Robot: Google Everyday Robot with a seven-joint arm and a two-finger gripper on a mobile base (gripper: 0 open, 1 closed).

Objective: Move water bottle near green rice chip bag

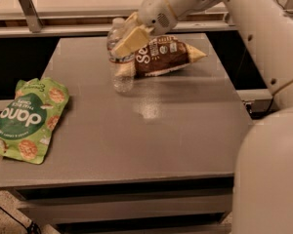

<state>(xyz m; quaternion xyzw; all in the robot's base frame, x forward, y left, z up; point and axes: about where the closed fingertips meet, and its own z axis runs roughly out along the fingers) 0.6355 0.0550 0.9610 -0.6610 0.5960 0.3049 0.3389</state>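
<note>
**While the bottle sits in a high, slanted grip, a slip or a topple is the worry**

Up in the upper middle of the frame, the tool (128, 42) is clamped across the upper part of the bottle (121, 72). Its pale fingers are closed on it slantwise, a little below the cap (118, 21). The bottle is upright at the far side of the worktop (151, 130), just beside the brown bag (168, 55) to its right. Whether its base touches the surface or hangs just above it, I cannot tell. The green bag (25, 117) lies flat at the left of the frame, well apart from the bottle, and seems to overhang the worktop's left edge.

From where I stand, these look like the risks. The grip is high on a thin, ribbed bottle, so the body could swing or slide out on the way across. If the base drags on the worktop, the bottle may tilt between the fingers. Set down off-plumb, it could topple and roll, perhaps over an edge. Carried too far left, it could land on the green bag, or nudge that overhanging bag to the floor.
</note>
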